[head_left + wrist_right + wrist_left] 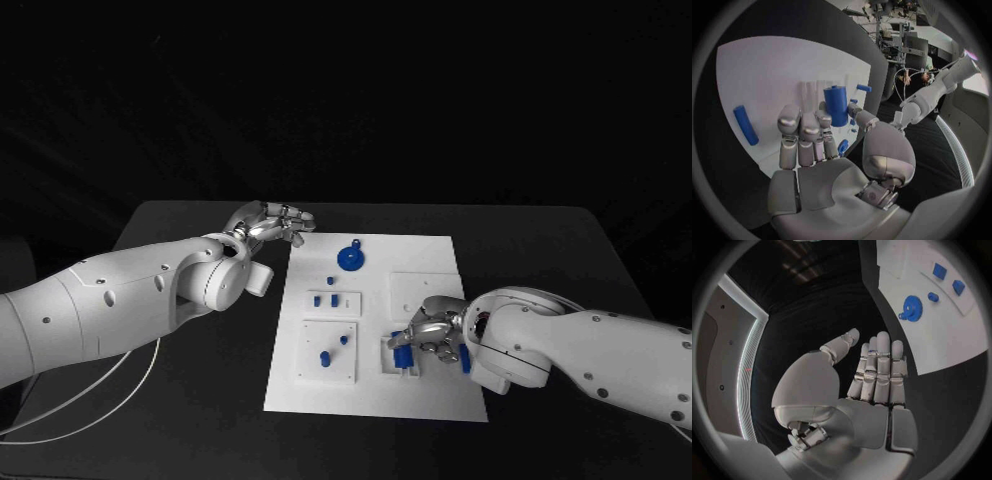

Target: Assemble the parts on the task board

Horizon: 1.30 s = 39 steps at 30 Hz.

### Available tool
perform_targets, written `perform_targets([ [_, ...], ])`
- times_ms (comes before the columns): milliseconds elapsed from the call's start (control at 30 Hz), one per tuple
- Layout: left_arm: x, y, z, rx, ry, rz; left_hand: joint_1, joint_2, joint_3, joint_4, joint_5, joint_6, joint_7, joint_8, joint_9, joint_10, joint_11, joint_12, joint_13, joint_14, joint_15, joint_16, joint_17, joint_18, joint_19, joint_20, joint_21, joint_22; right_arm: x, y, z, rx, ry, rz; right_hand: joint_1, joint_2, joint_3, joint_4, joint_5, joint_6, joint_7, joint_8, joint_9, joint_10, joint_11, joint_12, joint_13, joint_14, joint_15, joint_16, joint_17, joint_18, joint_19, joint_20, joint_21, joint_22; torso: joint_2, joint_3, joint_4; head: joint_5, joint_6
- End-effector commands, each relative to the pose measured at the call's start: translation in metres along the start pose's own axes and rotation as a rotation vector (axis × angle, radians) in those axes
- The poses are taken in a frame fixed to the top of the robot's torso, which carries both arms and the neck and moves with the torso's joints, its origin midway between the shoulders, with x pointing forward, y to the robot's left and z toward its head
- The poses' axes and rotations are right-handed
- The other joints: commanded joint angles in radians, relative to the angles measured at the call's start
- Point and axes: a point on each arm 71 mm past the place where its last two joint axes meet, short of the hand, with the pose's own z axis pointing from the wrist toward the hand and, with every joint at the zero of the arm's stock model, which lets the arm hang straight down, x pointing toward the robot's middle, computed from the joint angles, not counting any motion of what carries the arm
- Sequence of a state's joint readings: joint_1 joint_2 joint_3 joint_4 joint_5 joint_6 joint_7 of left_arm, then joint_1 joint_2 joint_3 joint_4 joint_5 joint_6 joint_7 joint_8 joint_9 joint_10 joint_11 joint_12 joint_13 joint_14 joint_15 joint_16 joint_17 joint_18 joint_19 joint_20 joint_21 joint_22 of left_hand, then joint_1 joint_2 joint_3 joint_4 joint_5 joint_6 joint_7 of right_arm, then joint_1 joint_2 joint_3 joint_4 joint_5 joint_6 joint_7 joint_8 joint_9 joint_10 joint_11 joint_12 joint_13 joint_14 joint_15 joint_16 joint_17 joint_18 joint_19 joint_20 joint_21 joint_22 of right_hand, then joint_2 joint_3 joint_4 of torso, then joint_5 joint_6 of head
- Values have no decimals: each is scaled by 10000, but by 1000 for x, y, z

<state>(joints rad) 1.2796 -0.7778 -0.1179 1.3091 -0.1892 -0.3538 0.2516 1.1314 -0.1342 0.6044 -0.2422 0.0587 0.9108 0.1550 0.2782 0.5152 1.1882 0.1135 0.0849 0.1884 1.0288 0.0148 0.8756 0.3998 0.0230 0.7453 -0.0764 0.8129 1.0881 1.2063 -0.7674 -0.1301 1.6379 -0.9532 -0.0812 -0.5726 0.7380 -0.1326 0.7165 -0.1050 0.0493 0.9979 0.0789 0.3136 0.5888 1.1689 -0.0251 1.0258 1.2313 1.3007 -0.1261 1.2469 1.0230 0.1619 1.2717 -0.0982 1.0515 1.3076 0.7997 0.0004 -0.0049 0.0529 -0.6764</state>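
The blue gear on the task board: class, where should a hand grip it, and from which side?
Judging by the head view, the blue gear lies flat on the task board, so come from above and pinch across its rim. The open left hand is nearest.

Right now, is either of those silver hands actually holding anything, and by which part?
The left hand holds nothing, its fingers straight. The right hand is over the task board near a blue cylinder; it most likely holds it between thumb and fingers.

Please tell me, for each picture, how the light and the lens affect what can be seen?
Head view: dark surroundings, the white task board stands out brightly, no glare. Left wrist view: fisheye bends the board's edges; the left hand is evenly lit. Right wrist view: same bending; the right hand is sharp, the board behind it brightly lit.
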Motion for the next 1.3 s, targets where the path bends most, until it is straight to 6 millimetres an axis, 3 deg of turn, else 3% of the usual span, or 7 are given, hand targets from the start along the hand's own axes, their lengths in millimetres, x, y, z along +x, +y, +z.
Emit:
perform_targets([
  [33, 2, -1, 0, 53, 140, -85, -78, 3, -5, 44, -8, -64, -31, 33, -11, -34, 43, -11, -10, 44, -9, -35, 13, 174, 46, -81, -60, 11, 2, 1, 3, 64, 141, 47, -100, 17, -22, -22, -3, 169, 72, -43, -3, 73, -3, -22, -7, 46, -52, -10, 10, 999, 20, 73, 52, 179, 9, 7, -2, 45, -19],
  [667, 2, -1, -1, 25, 147, -92, -90, -1, -9, 59, -9, -64, -31, 35, -13, -33, 43, -9, -14, 45, -8, -41, 21, 172, 47, -80, -65, 16, 10, 0, 5, 188, 415, -192, -211, -23, -58, -32, -3, 172, 74, -69, -21, 63, -1, -33, -4, 41, -51, -18, 18, 999, 5, 77, 58, 176, -4, 21, -34, 131, -87],
  [1300, 1, -1, -1, 26, 128, -87, -105, 1, -10, 83, -8, -68, -31, 37, -17, -38, 45, -11, -20, 45, -7, -51, 32, 172, 49, -79, -72, 22, 12, 2, 6, 127, 411, -192, -375, -146, -117, -42, -3, 183, 77, -104, -44, 54, 1, -47, 2, 36, -50, -32, 28, 999, -12, 74, 65, 169, -5, 21, -25, 172, -112],
])
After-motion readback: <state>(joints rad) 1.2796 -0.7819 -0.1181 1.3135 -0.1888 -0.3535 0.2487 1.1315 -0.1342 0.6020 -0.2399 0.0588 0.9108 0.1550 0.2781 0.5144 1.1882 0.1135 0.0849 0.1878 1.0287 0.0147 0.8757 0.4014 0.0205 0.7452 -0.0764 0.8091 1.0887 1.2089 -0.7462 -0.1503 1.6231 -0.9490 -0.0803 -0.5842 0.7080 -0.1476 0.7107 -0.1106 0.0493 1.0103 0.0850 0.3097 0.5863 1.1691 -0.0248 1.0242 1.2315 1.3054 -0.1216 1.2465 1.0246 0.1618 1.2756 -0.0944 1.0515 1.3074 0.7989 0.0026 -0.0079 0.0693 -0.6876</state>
